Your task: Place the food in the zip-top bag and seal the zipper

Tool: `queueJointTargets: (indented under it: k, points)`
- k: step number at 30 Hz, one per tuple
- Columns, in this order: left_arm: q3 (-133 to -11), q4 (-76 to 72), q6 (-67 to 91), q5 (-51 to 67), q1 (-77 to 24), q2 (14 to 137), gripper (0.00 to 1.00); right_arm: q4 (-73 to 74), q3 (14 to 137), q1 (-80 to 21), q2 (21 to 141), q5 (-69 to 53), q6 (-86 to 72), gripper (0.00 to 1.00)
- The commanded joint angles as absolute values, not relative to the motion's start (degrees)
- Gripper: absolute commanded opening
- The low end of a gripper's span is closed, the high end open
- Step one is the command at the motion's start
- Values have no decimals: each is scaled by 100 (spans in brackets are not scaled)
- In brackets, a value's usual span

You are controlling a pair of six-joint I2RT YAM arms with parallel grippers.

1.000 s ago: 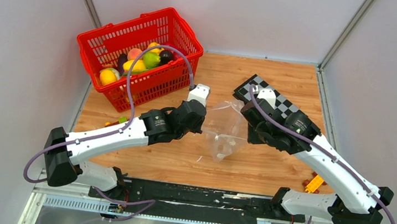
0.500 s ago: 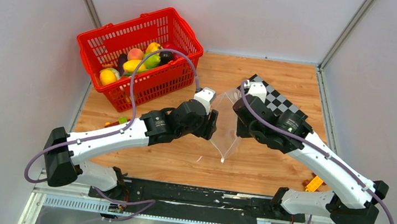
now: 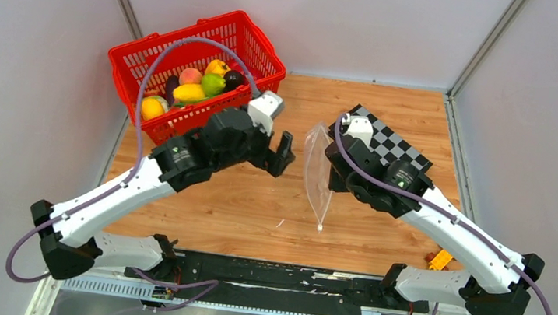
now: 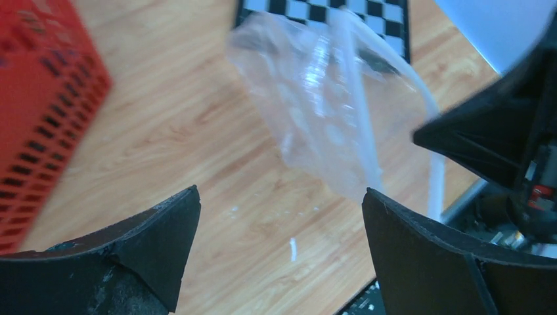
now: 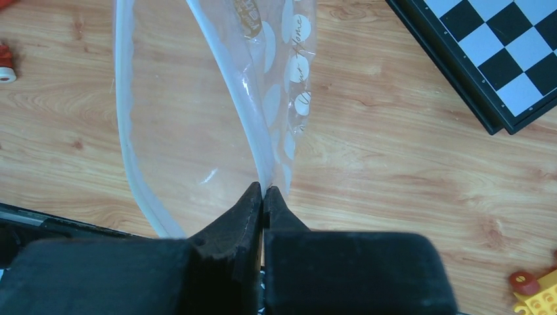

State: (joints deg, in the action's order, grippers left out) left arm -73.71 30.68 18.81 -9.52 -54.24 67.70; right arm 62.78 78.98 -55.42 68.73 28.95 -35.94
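At the far left of the worktop (image 3: 240, 200) stands a red basket (image 3: 250, 49), and the food (image 3: 197, 86) lies piled inside it: yellow, green, peach-pink and dark pieces, all well apart from the bag. Just right of the basket, the left hand (image 3: 283, 152) hovers above the wood with its fingers spread wide and nothing between them. In the left wrist view, bare worktop shows in the gap between its two dark fingers (image 4: 157, 230).

Right of that hand, apart from it, the zip-top bag (image 3: 318, 173) hangs in the air with its lower corner close to the worktop. No food shows inside it. The right hand (image 3: 336, 162) is clenched on the bag at its mouth edge. In the right wrist view the fingertips pinch one half of the zipper (image 5: 122, 118), partway along it. The other half bows away from the pinched one, so the mouth gapes open.

Behind the right hand lies a black-and-white checkerboard (image 3: 394, 145), flat on the wood. Near the right arm's base, at the worktop's near edge, sits a small orange-yellow block (image 3: 441, 259).
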Motion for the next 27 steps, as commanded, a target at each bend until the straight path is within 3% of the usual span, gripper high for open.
queueJointTargets:
  k: [1,5,13,20,27]
  points:
    - [-7836,3665,1011,-707,-4584,6539,100,5901,7829,-5510,6675,2778,-3670,0]
    - [-8325,3739,588,143,-3195,6910,100,5766,7744,-5505,6587,2670,-3626,0]
    - [-8839,3510,9,949,-1655,8188,100,5729,7689,-5502,6416,2507,-3543,0]
    - [-8930,3256,-298,1952,-916,9059,100,5696,7582,-5502,6238,2452,-3497,0]
    - [-9207,3742,-521,2909,-839,9539,99,5696,7470,-5502,6206,2349,-3446,0]
